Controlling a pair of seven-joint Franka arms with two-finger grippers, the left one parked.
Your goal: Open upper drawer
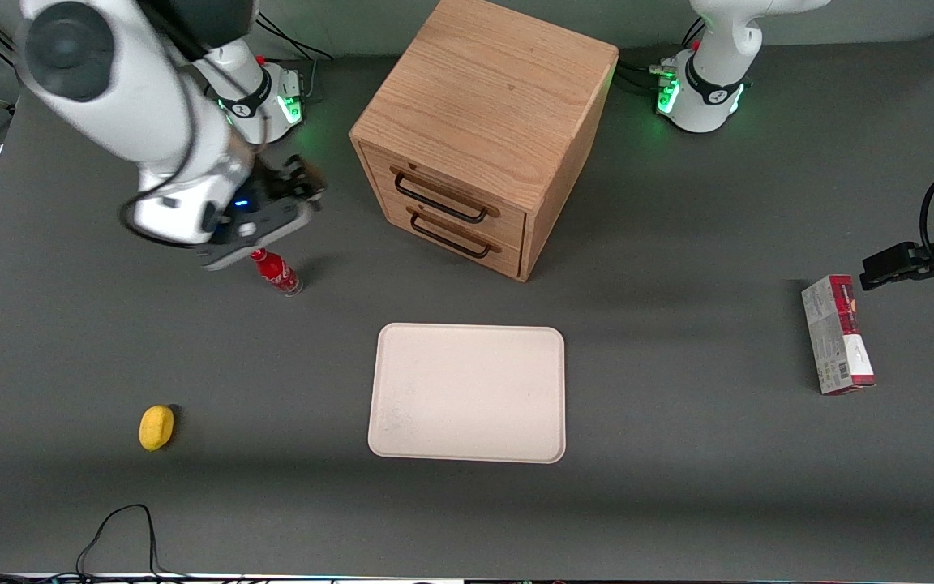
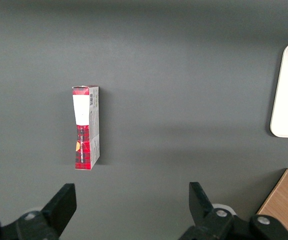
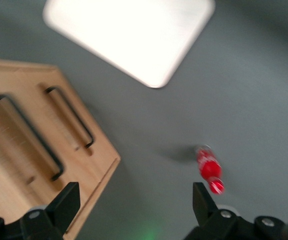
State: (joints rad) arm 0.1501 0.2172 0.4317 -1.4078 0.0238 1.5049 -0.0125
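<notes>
The light oak cabinet (image 1: 487, 105) stands at the table's back middle with both drawers shut. The upper drawer (image 1: 444, 193) has a thin black bar handle (image 1: 437, 199), and the lower drawer (image 1: 455, 233) sits under it. In the right wrist view the upper drawer's handle (image 3: 27, 134) and the lower handle (image 3: 71, 116) both show. My right gripper (image 1: 302, 183) (image 3: 133, 200) is open and empty. It hangs above the table beside the cabinet, toward the working arm's end, apart from the drawer fronts.
A red cola bottle (image 1: 276, 272) (image 3: 209, 170) stands under the gripper, nearer the front camera. A cream tray (image 1: 467, 393) (image 3: 133, 35) lies in front of the cabinet. A yellow lemon (image 1: 156, 427) lies near the front. A red-and-white box (image 1: 837, 334) (image 2: 86, 127) lies toward the parked arm's end.
</notes>
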